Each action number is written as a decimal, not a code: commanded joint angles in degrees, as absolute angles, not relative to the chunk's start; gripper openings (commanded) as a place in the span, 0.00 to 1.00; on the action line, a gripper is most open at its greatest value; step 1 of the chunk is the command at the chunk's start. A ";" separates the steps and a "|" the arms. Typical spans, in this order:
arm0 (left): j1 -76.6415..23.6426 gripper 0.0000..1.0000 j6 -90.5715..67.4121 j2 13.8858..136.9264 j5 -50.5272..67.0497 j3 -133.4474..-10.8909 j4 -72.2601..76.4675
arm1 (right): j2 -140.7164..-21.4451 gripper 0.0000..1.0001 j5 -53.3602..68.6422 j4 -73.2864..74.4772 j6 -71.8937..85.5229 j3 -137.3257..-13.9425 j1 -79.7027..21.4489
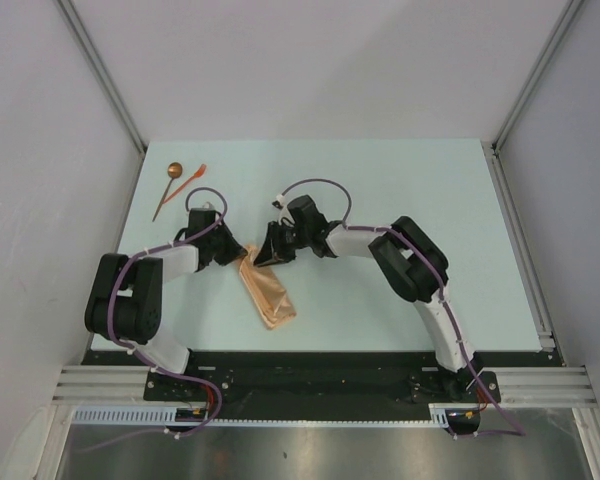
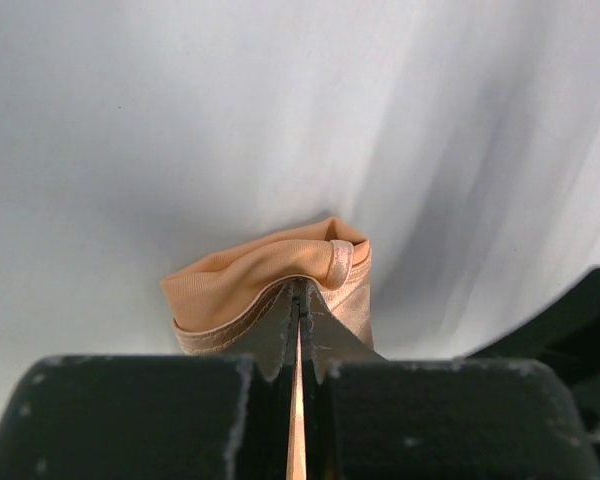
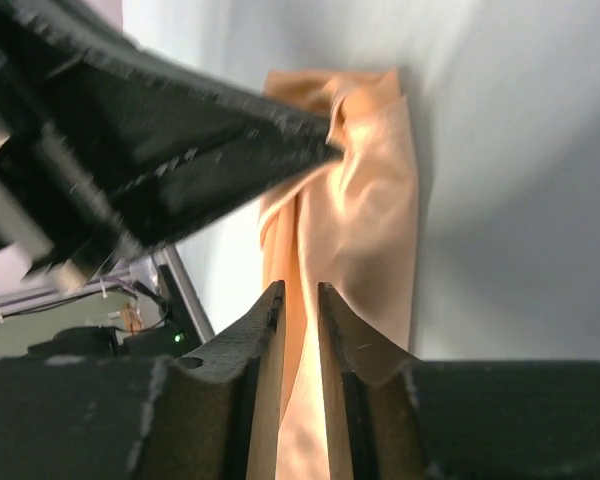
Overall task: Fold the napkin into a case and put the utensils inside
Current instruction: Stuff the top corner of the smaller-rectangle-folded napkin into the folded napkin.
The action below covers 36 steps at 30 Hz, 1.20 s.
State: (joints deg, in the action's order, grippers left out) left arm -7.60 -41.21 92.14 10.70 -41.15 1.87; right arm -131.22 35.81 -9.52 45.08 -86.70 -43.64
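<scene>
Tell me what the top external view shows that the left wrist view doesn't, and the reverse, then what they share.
Only top external: the spoon and orange-red fork at the table's far left, away from the napkin, whose full folded length shows. Only left wrist: the left gripper seen close, jaws shut on the napkin's layered edge. Both: the napkin's end held by the left gripper.

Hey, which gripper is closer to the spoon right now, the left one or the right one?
Left. The left gripper pinches the napkin's far end, nearer and to the right of the spoon. The right gripper is opening near that same end, farther right.
</scene>
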 commanded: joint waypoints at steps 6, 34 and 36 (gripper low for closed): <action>-7.91 0.00 -41.40 92.46 10.11 -39.55 1.23 | -123.40 0.23 38.58 -10.53 42.36 -77.70 -45.79; -4.66 0.55 -37.88 64.26 3.62 -53.70 -24.95 | -122.77 0.74 10.83 27.77 12.57 -98.33 -55.45; -4.05 0.57 -38.32 61.10 0.27 -54.49 -27.85 | -125.68 0.76 8.54 31.10 12.22 -101.59 -56.33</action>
State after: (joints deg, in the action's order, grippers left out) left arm -5.56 -39.62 67.46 6.87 -51.51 -19.00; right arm -122.08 16.53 24.21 15.70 -94.91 -54.50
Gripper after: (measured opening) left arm 0.554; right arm 0.747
